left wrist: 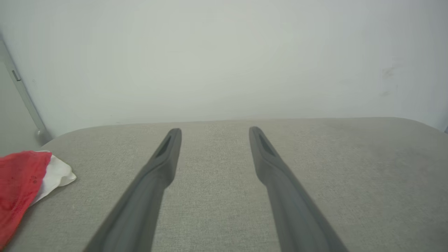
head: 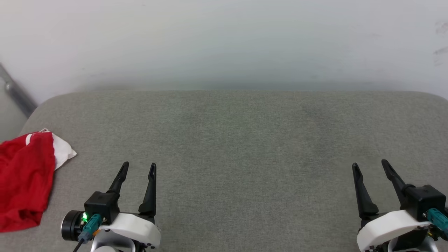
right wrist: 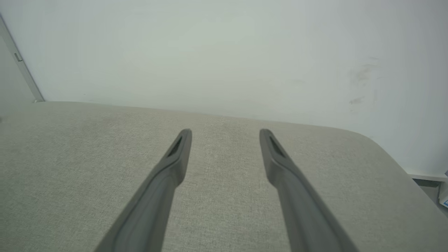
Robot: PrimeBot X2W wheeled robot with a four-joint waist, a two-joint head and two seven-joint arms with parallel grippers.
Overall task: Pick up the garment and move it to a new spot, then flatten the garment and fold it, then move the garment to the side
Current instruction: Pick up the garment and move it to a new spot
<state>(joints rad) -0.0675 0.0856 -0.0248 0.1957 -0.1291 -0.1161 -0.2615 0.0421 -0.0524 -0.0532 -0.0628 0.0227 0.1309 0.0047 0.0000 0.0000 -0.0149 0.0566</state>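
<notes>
Red fabric is lying bunched at the far left edge of the head view: the garment [head: 24, 178], crumpled, with a white sleeve poking out at its upper right, is resting on the grey upholstered surface [head: 245, 140]. Moving right, the left gripper [head: 139, 164] is hovering at lower left, near the garment but not touching it, fingers spread wide, holding nothing. At lower right, the right gripper [head: 370, 163] is hanging with its fingers parted too, empty, well apart from the garment.

garment [head: 24, 182] | red fabric with a white part at its far corner | lay crumpled in a loose heap, not flattened or folded | rested at the left edge of the grey padded surface [head: 231, 147]
</notes>
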